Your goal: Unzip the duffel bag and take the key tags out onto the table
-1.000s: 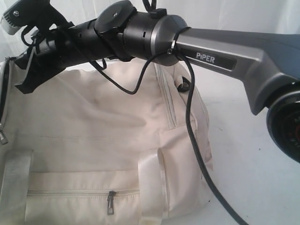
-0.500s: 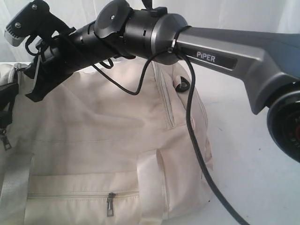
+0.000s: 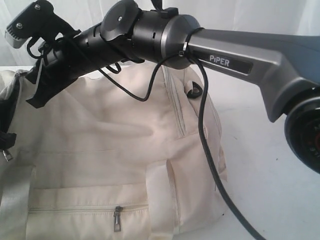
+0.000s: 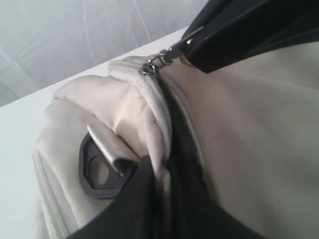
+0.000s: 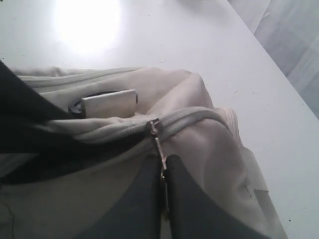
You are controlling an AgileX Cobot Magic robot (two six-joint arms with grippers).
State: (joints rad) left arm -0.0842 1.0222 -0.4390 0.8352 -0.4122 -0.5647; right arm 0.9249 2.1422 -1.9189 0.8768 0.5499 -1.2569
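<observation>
The cream duffel bag (image 3: pixel 100 140) lies on the white table (image 3: pixel 260 165), filling the lower left of the exterior view, with bare tabletop to its right. The right arm (image 3: pixel 235 55) reaches across the bag from the right, a black cable (image 3: pixel 205 150) hanging from it, and ends above the bag's far left end. There the right gripper (image 5: pixel 162 162) is closed down tight: its 2 dark fingers meet with the metal zipper pull (image 5: pixel 160 149) pinched between them, the pull leading to the slider (image 5: pixel 152 127) on the bag's top zip. On 1 side of the slider the zip teeth are joined; on the other a dark gap runs along the seam. Just beyond the slider, at the end of the bag, a black D-ring (image 4: pixel 92 172) hangs in a pale webbing loop (image 4: pixel 107 144). The left gripper (image 4: pixel 149 179) shows as a dark shape pressed against the fabric beside that gap, close to the D-ring; whether it is clamped on the cloth or merely touching it cannot be told.
</observation>
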